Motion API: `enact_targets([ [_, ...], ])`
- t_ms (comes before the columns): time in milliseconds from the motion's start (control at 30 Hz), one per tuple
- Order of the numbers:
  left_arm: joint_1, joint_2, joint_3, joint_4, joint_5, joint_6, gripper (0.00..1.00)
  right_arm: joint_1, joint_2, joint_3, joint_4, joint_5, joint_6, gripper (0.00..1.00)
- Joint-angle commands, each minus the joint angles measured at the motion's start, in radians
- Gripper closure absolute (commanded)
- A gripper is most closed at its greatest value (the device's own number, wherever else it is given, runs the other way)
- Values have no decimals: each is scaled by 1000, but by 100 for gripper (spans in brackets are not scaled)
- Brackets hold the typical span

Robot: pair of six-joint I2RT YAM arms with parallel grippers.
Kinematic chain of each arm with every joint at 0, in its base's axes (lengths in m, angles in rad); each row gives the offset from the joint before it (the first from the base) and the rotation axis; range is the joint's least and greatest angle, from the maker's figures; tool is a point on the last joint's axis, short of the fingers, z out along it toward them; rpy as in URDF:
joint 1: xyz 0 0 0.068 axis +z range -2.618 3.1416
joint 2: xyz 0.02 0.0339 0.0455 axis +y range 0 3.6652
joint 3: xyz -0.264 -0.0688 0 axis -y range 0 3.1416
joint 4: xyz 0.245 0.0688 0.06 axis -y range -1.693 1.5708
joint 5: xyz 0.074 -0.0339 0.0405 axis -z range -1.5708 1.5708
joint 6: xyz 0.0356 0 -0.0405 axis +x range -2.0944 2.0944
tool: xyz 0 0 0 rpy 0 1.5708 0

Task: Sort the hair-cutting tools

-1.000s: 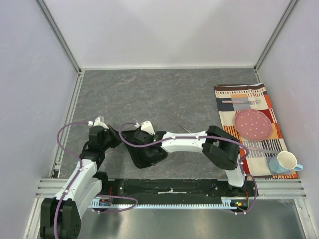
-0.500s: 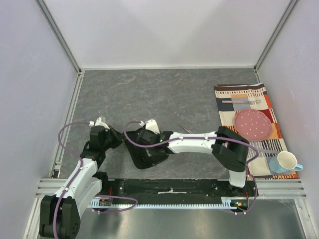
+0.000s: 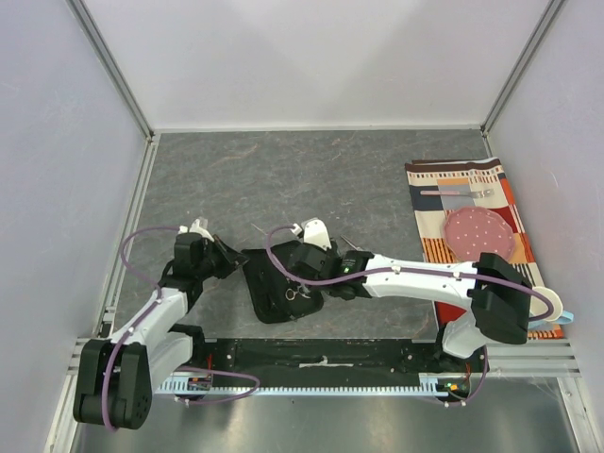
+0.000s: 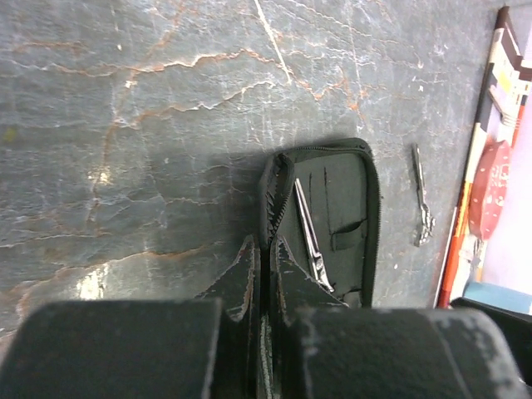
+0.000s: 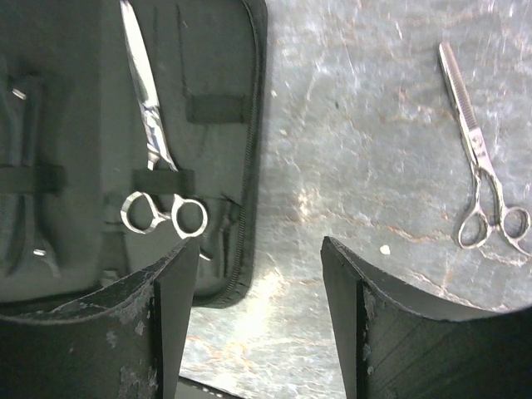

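While clenched on the raised zip rim of the open black pouch point(image 4: 349, 191), holding that flap up: left jaws. Right jaws released, spread wide, grasping nothing, poised over the pouch's other rim. Inside the pouch, tucked under elastic loops: silver scissors point(image 5: 154, 141). Near the pouch on its right-edge side, lying bare on the tabletop point(image 3: 311, 179): second scissors point(image 5: 476, 150), one blade toothed. Pouch close to the tabletop's near edge, left of centre. Along the right edge: striped placemat point(image 3: 436, 226).
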State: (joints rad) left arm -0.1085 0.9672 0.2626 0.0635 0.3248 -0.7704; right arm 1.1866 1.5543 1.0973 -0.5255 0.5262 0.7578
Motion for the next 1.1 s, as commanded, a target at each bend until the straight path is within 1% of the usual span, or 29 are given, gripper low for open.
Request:
enact_targets([
  [0, -16, -34, -16, 41, 65, -93, 86, -2, -52, -65, 8, -26, -23, 31],
  [33, -17, -56, -25, 29, 47, -98, 81, -2, -62, -79, 13, -44, -28, 31],
  [67, -20, -111, -26, -26, 25, -98, 77, -1, -69, -86, 19, -54, -32, 31],
  [100, -22, -139, -22, -57, 1, -95, 67, 2, -85, -99, 19, -58, -34, 31],
  [167, -22, -207, 26, -143, -65, -66, 60, 8, -97, -114, 22, -66, -32, 31],
  [200, -20, -219, 50, -222, -82, -52, 48, 16, -108, -134, 22, -69, -31, 31],
  [333, -22, -217, 226, -428, -203, 23, 45, 37, -132, -189, 33, -100, -12, 32],
  [400, -22, -202, 263, -458, -263, 43, 44, 60, -146, -226, 50, -109, 11, 33],
  [433, -22, -191, 289, -452, -273, 58, 44, 67, -149, -238, 67, -118, 15, 36],
  [467, -22, -168, 302, -439, -273, 72, 44, 74, -148, -246, 73, -123, 29, 37],
  [500, -22, -110, 312, -421, -261, 82, 45, 88, -140, -258, 76, -121, 37, 38],
  [567, -22, -33, 354, -386, -233, 95, 47, 100, -128, -266, 81, -118, 52, 44],
  [600, -22, 29, 365, -372, -193, 98, 49, 108, -125, -270, 82, -106, 57, 46],
  [633, -20, 48, 378, -348, -181, 95, 50, 110, -125, -274, 81, -97, 60, 55],
  [667, -22, 57, 380, -338, -172, 88, 52, 110, -129, -277, 81, -77, 63, 60],
  [700, -23, 57, 376, -331, -161, 82, 53, 108, -135, -283, 75, -27, 70, 70],
  [767, -28, 44, 371, -332, -165, 68, 55, 88, -140, -278, 65, 26, 63, 80],
  [800, -31, 33, 369, -350, -179, 65, 57, 74, -135, -275, 64, 46, 46, 94],
  [833, -31, 6, 369, -372, -188, 62, 58, 55, -128, -271, 67, 46, 35, 100],
  [900, -36, -30, 362, -444, -207, 60, 75, -1, -93, -251, 76, 40, -7, 100],
  [933, -40, -83, 354, -467, -220, 50, 82, -14, -82, -246, 94, 41, -23, 100],
  [967, -45, -109, 343, -517, -233, 42, 98, -37, -57, -234, 104, 35, -35, 100],
  [1067, -48, -212, 294, -573, -253, 17, 98, -85, -1, -211, 142, 14, -72, 100],
])
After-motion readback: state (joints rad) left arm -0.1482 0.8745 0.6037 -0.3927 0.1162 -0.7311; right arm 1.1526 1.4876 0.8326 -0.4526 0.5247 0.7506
